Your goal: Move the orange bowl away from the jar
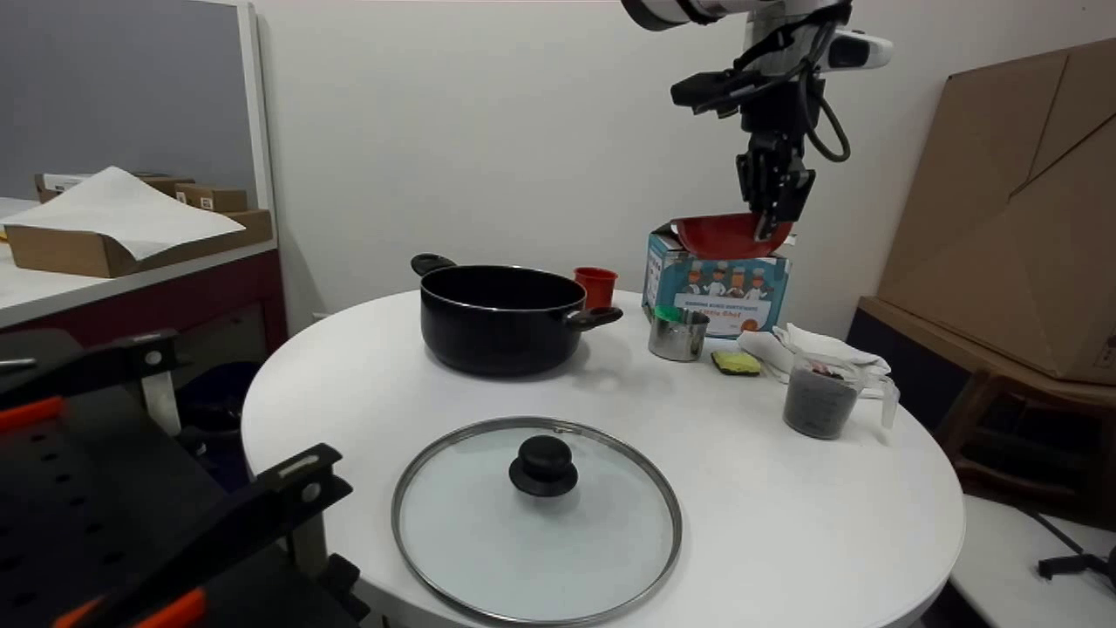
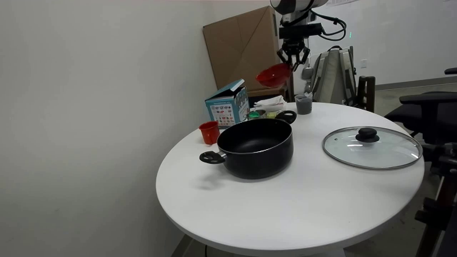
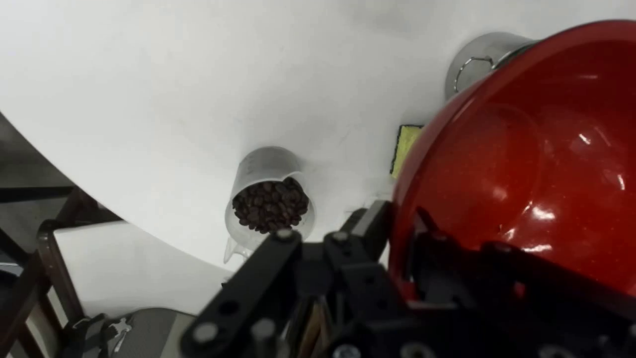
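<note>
Bowl is being held aloft, tilted, its rim being gripped by the claw. A slow, steady carry is probably being called for, well away from the bean-filled cup below the claw, seemingly the jar, without the pinched rim being twisted.
</note>
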Available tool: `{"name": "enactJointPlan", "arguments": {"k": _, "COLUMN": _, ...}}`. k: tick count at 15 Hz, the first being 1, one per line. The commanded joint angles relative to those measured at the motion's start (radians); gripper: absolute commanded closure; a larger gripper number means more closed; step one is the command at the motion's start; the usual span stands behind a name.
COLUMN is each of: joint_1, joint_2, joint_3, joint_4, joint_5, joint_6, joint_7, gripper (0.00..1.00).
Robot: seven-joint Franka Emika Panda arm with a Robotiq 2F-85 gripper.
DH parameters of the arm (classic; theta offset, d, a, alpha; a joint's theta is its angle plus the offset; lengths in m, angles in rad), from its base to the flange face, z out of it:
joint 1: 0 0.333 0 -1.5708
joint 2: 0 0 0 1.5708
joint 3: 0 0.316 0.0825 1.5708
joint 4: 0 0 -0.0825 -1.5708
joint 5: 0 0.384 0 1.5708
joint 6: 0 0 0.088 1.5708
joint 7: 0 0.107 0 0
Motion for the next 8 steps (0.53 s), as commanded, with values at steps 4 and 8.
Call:
{"name": "enactJointPlan", "arguments": {"k": 4, "joint_1": -0.012, "joint_2": -0.031, "joint_3": 0.003, "joint_4": -0.113, "joint_5": 0.043, "joint_6": -0.007, "joint_7": -0.003, "gripper": 0.93}}
{"name": "enactJointPlan", "arguments": {"k": 8, "joint_1": -0.013, "joint_2": -0.034, "joint_3": 0.002, "joint_4": -0.128, "joint_5": 0.047, "joint_6": -0.014, "joint_7": -0.002, "gripper": 0.93}}
